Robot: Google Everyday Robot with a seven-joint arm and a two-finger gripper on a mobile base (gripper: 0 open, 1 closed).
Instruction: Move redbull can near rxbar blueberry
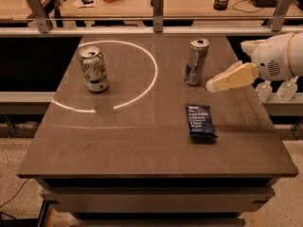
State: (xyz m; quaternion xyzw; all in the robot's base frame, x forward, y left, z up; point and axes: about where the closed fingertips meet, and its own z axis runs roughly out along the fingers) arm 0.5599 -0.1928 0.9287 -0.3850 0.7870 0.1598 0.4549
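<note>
The redbull can [196, 61], slim and silver with blue patches, stands upright at the back right of the table. The rxbar blueberry [200, 120], a flat dark blue wrapper with white text, lies in front of it, nearer the table's front. My gripper [211, 85] reaches in from the right on a white arm, its cream-coloured tip just right of the can's base and apart from it. It holds nothing.
A wider white-and-green can [93, 69] stands upright at the left of the brown table [142, 145], inside a bright ring of light. Behind the table runs a rail with metal posts [158, 4] and a desk with clutter.
</note>
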